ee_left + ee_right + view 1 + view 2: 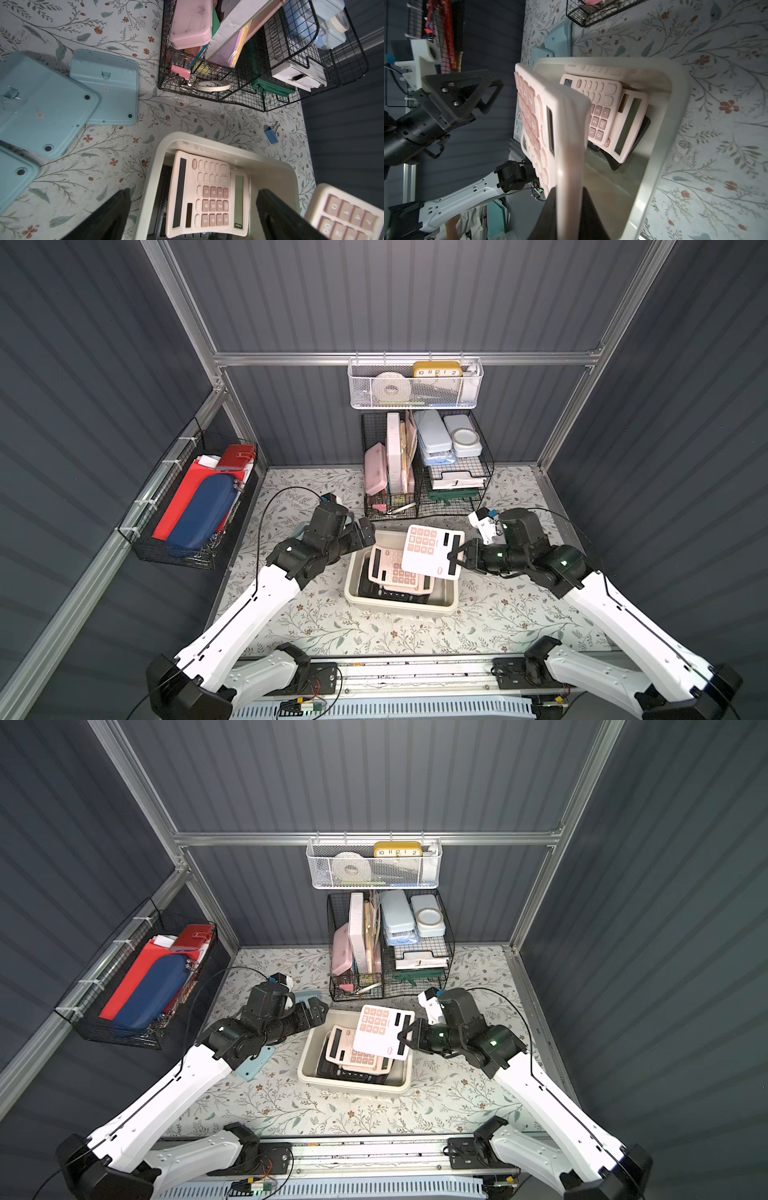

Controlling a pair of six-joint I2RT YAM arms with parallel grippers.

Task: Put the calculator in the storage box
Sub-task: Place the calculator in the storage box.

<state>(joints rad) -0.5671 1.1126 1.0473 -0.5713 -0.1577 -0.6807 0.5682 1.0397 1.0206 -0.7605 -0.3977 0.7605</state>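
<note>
Left arm (249, 605) and right arm (615, 605): long white moulded link shells, with black cylindrical joint housings at elbow and wrist. A thin black cable (291, 488) follows each white link and arcs loose by the wrist. Green status lights (563, 562) glow on the right arm's joints. Wrist camera bracket (484, 526): white printed plastic, blue plug on top. Left gripper (365, 536): matte black. Its fingers (467, 91) are open triangular frames, fixed by two silver screws (456, 103).
</note>
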